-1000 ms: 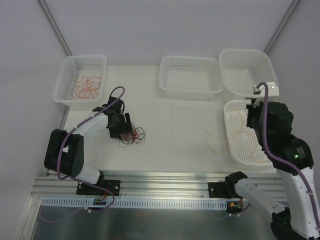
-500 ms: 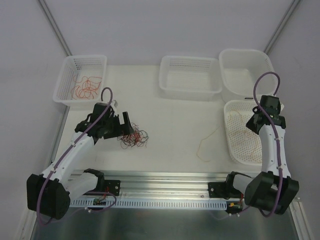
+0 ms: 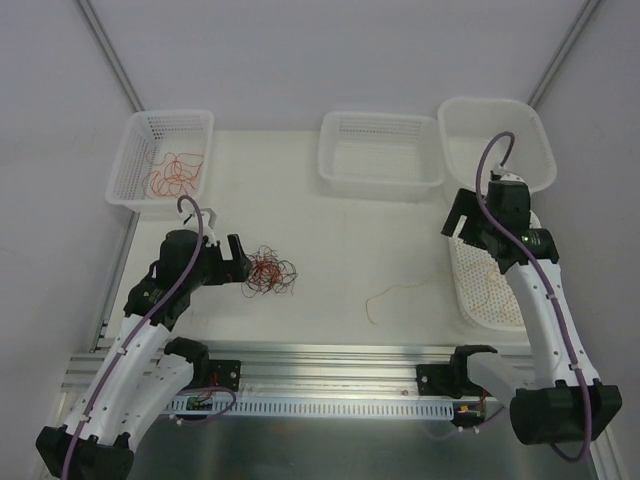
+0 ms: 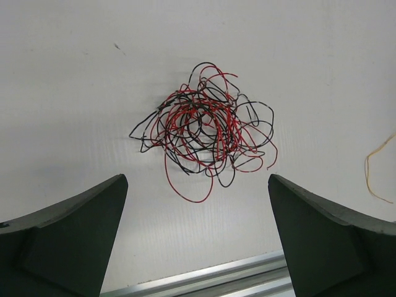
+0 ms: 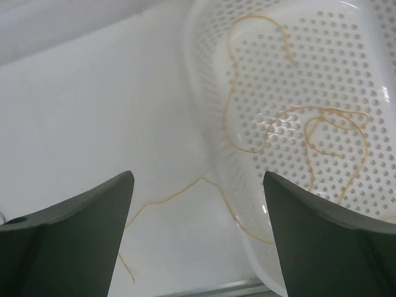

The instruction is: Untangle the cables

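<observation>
Both jaws stand released and empty. The left gripper (image 4: 197,207) hangs over the tangle of thin red and black wires (image 4: 204,130) near the white worktop's (image 3: 340,230) left edge, likely to pick a strand. The right gripper (image 5: 198,216) hovers above a tan wire (image 5: 203,179) spilling over the white perforated basket's (image 5: 371,62) rim.

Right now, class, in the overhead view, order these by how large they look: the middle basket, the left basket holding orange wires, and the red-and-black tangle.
1. Middle basket and left basket: they look about alike, so no ranking between them.
2. Red-and-black tangle: clearly the smallest.
</observation>
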